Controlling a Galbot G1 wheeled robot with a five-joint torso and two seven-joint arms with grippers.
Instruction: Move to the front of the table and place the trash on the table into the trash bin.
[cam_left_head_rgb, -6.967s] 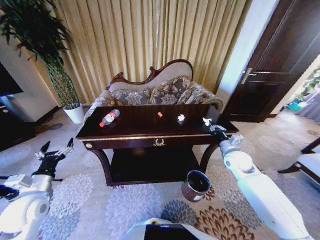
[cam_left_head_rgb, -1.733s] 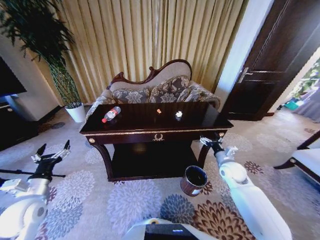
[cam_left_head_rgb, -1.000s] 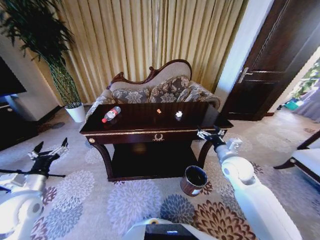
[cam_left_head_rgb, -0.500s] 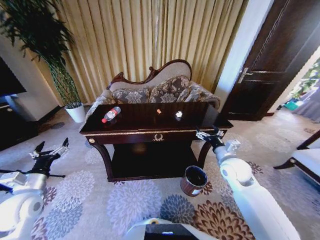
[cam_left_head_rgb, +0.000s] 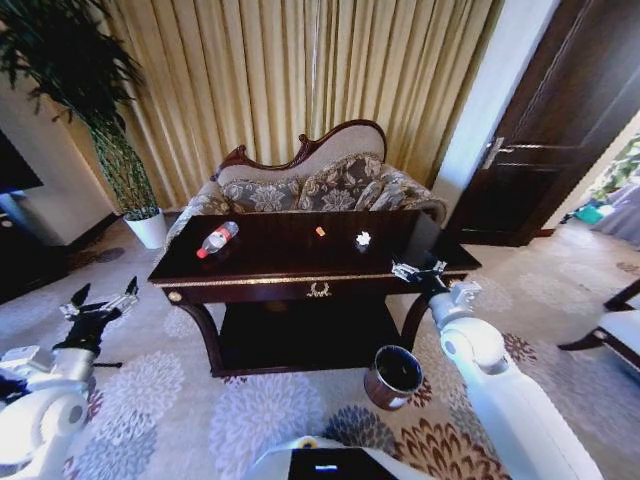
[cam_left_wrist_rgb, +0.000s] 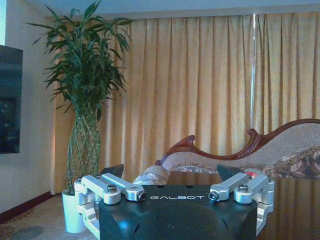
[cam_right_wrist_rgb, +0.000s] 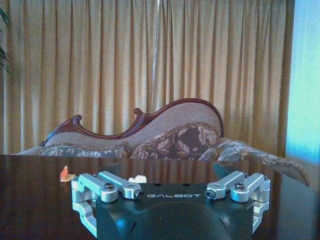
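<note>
- My right hand (cam_left_head_rgb: 418, 270) released, fingers spread, at counter (cam_left_head_rgb: 300, 262) right front edge.
- My left hand (cam_left_head_rgb: 98, 302) released, low over carpet, well left of counter.
- Bottle (cam_left_head_rgb: 217, 238), orange scrap (cam_left_head_rgb: 320, 231), paper wad (cam_left_head_rgb: 363, 239) on countertop.
- Trash bin (cam_left_head_rgb: 393, 376) on floor by right leg.

"GALBOT" is printed on the left gripper (cam_left_wrist_rgb: 170, 192) and right gripper (cam_right_wrist_rgb: 170, 192) housings.

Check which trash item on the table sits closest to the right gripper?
The white paper wad. It lies toward the table's right end, just ahead of the right gripper. The orange scrap sits farther left, the bottle farthest, near the left end.
</note>
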